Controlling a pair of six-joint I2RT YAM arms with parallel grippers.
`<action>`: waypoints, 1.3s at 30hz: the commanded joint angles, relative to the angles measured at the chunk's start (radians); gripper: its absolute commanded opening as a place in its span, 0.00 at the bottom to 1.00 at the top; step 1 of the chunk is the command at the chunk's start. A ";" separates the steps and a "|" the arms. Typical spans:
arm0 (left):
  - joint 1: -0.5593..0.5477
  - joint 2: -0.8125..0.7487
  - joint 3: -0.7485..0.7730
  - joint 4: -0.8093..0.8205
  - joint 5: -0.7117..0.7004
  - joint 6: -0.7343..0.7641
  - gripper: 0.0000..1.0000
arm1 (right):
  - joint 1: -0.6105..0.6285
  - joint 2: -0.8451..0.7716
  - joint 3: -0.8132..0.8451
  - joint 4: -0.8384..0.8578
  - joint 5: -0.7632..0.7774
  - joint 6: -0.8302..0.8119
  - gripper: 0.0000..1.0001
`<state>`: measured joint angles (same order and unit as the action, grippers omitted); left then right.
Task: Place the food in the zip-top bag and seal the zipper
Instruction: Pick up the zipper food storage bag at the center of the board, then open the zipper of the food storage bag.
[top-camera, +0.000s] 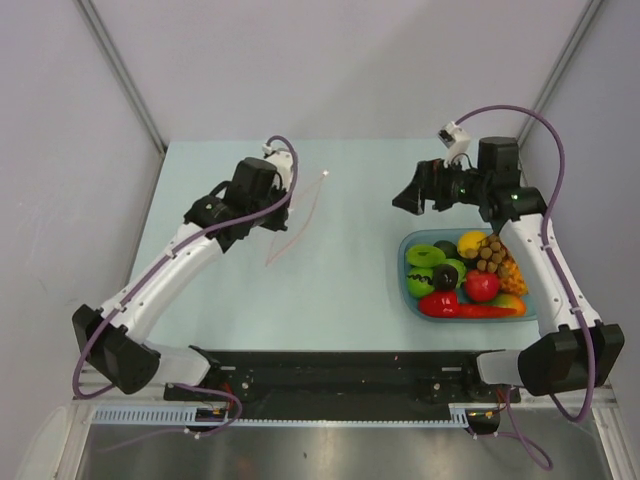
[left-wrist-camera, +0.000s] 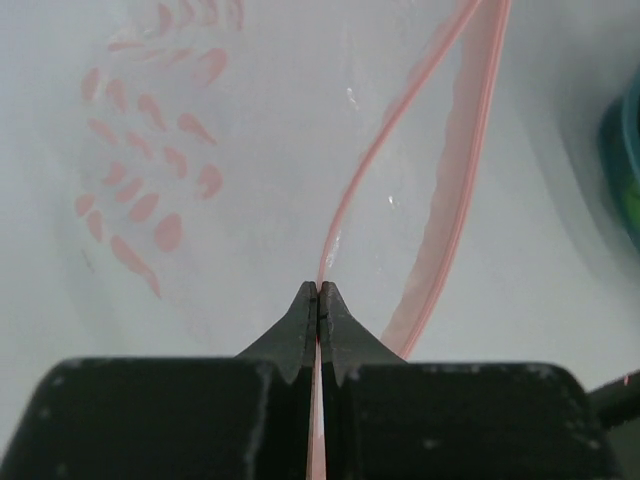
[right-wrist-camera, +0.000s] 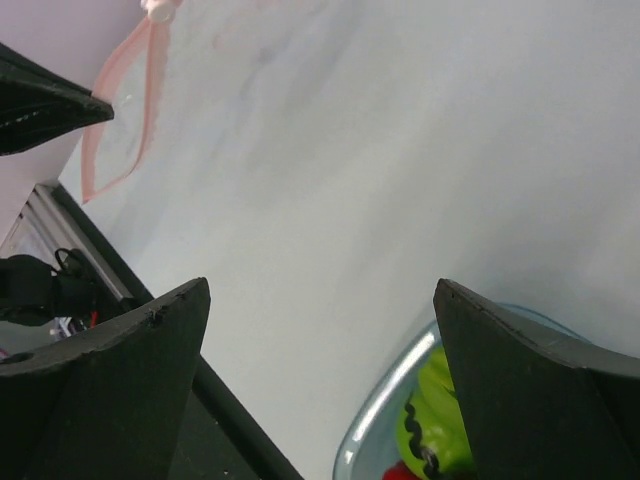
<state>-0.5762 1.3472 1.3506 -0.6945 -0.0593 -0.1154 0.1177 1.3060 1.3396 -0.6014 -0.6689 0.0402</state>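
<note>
Nearest, the food (top-camera: 465, 270) was seen heaped in the tray (top-camera: 404, 262), while well left of the tray the zip-top bag (left-wrist-camera: 260, 150) was pinched by its zipper (left-wrist-camera: 455, 215) in the left gripper (left-wrist-camera: 318, 300) and, beyond the tray, the right gripper (right-wrist-camera: 322, 290) was spread empty; the limp mouth was judged liable to sag shut against pieces.

A light blue tray (top-camera: 403, 275) sits on the right side of the pale surface (top-camera: 340, 280), near its front edge

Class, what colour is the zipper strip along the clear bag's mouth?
Pink-red: the zipper shows best in the left wrist view.
</note>
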 joint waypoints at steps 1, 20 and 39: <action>0.029 -0.066 0.076 -0.128 -0.278 -0.173 0.00 | 0.075 0.039 0.059 0.109 -0.046 0.055 1.00; -0.011 0.130 0.098 0.065 0.284 -0.460 0.00 | 0.267 0.174 -0.033 0.299 -0.127 0.305 0.95; 0.091 0.075 0.001 0.092 0.334 -0.452 0.00 | 0.289 0.360 0.053 0.089 -0.006 0.139 0.05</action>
<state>-0.5488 1.4918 1.3273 -0.5182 0.3611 -0.6380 0.4187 1.6981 1.3506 -0.4053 -0.7055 0.2844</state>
